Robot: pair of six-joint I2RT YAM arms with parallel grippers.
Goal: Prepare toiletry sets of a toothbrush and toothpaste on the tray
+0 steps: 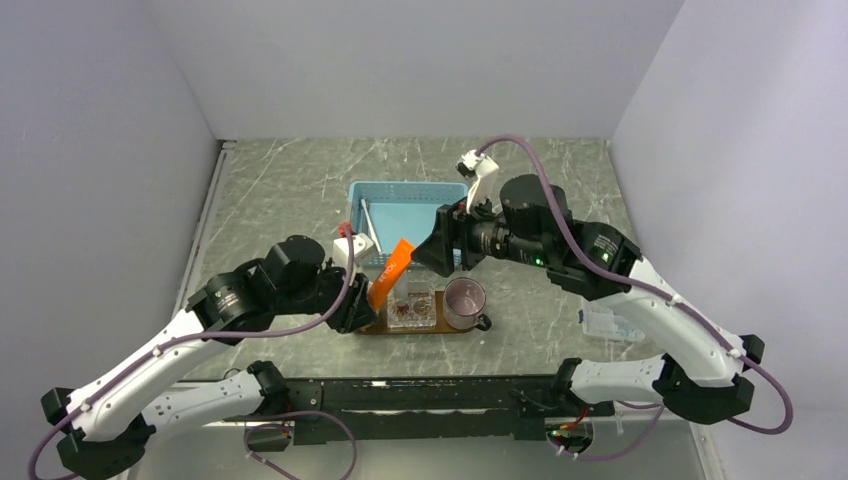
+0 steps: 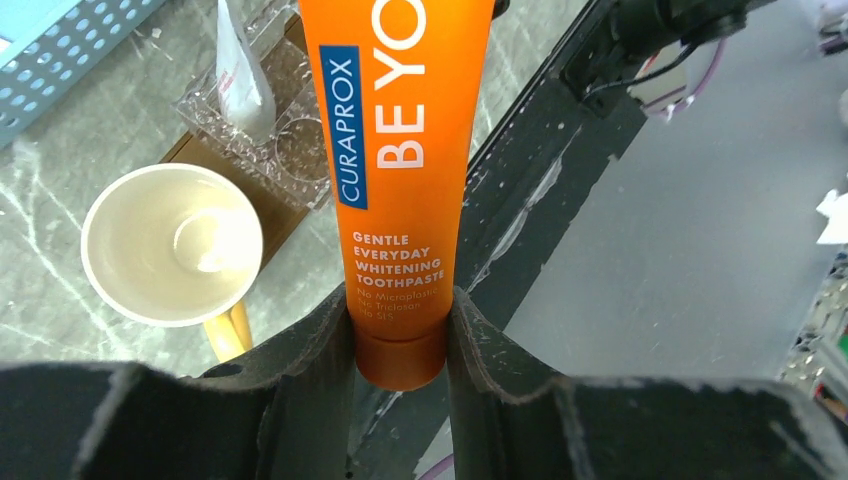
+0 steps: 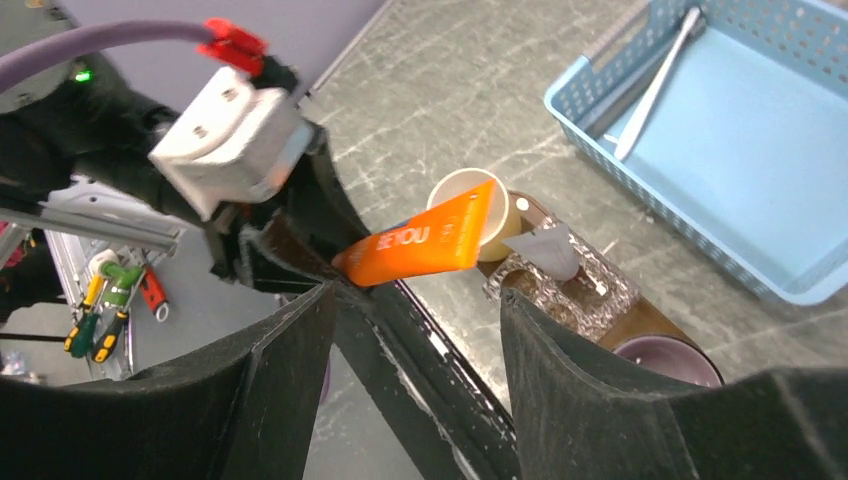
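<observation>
Toothpaste [image 1: 390, 272]: you are holding it over the tray's [image 2: 275, 215] left end.
Left claw [image 2: 400, 305]: gripping the tube's end.
Right claw [image 3: 415, 300]: hanging open, empty.
Next: passing it to the right claw.

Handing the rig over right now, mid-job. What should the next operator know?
Left gripper: jaws shut on the orange toothpaste, held in the air near the left end of the tray.
Right gripper: jaws open, empty, facing the tube.
Toothbrush: lying in the blue basket, behind the tray.
Done: toothpaste lifted.
Left: hand the toothpaste to the right gripper, then fetch the toothbrush.
</observation>
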